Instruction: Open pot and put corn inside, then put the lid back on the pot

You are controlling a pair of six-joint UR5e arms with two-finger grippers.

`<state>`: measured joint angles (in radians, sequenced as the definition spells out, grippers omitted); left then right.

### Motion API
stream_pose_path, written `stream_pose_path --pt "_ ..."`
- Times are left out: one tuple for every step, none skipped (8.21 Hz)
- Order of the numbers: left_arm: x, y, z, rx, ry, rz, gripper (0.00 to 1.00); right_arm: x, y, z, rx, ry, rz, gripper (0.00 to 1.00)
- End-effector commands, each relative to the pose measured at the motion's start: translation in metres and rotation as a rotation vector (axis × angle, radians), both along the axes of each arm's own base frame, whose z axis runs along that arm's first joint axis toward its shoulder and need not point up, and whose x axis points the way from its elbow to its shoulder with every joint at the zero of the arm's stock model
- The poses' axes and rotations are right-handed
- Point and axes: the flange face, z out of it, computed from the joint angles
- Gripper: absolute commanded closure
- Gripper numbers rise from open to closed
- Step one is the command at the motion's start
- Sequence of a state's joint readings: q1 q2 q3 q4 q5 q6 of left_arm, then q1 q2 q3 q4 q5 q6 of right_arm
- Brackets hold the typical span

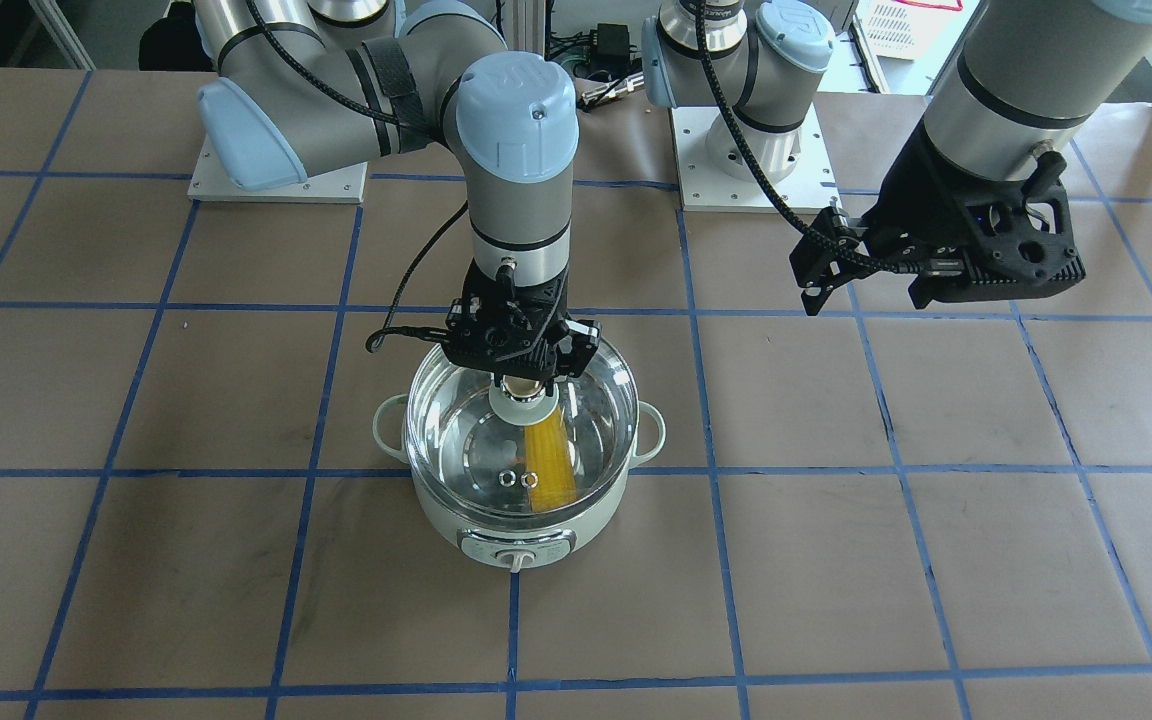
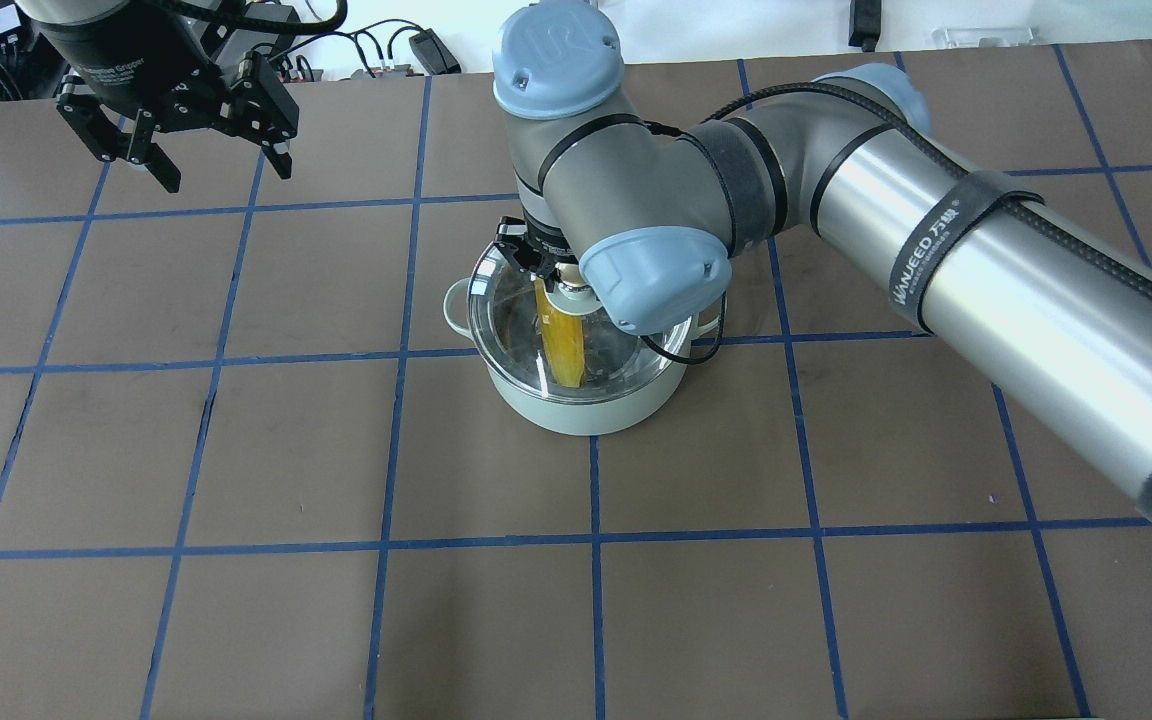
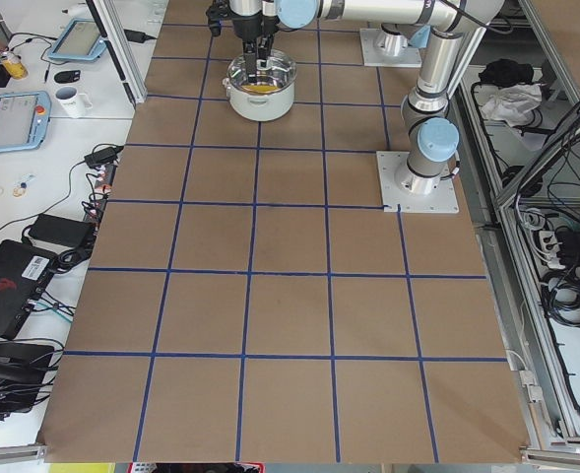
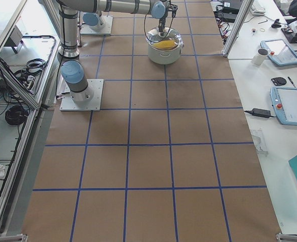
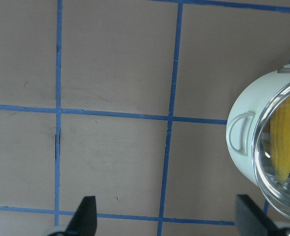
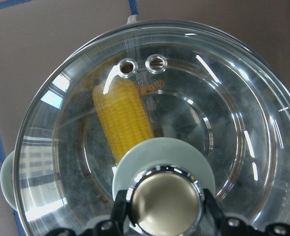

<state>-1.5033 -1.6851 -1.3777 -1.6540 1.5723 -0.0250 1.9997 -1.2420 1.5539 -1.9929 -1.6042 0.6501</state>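
Observation:
The pale mint-green pot [image 1: 456, 522] stands on the table with the clear glass lid [image 1: 466, 440] sitting on its rim. The yellow corn [image 1: 548, 460] lies inside and shows through the glass. My right gripper [image 1: 524, 382] points straight down over the pot, its fingers [image 6: 119, 212] closed on the lid's shiny ball knob [image 6: 164, 201]. The right wrist view shows the corn [image 6: 122, 118] under the lid [image 6: 223, 123]. My left gripper [image 2: 224, 172] is open and empty, held high and well away from the pot [image 2: 576, 415]; its camera sees the pot [image 5: 243, 128] and the corn [image 5: 285, 142] at the edge.
The brown table carries a grid of blue tape lines [image 2: 391, 450]. The arm bases stand on white plates [image 1: 751, 170] at the robot's side. Side benches hold tablets and cups [image 4: 263, 55] beyond the table's edge.

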Motion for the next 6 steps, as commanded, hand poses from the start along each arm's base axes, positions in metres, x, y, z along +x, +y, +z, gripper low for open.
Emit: stream_pose_path --pt "0.0000 0.0006 0.0009 -0.004 0.000 -0.004 0.00 0.0003 -0.0003 -0.0016 0.002 0.004 0.009 0.74" --pt "0.0000 0.0006 0.0009 -0.004 0.000 -0.005 0.00 0.0003 -0.0003 -0.0016 0.002 0.004 0.009 0.74" --pt "0.0000 -0.0001 0.0023 -0.012 -0.001 -0.004 0.00 0.0003 -0.0003 -0.0016 0.002 0.004 0.009 0.74" --pt "0.0001 -0.0019 0.0027 -0.023 -0.002 -0.002 0.00 0.0003 -0.0003 -0.0016 0.002 0.004 0.008 0.74" --pt "0.0001 -0.0020 0.0029 -0.024 -0.002 -0.004 0.00 0.0003 -0.0001 -0.0034 0.006 0.006 0.008 0.74" --pt "0.0001 -0.0014 0.0029 -0.024 -0.002 -0.004 0.00 0.0003 -0.0001 -0.0034 0.006 0.006 0.008 0.74"
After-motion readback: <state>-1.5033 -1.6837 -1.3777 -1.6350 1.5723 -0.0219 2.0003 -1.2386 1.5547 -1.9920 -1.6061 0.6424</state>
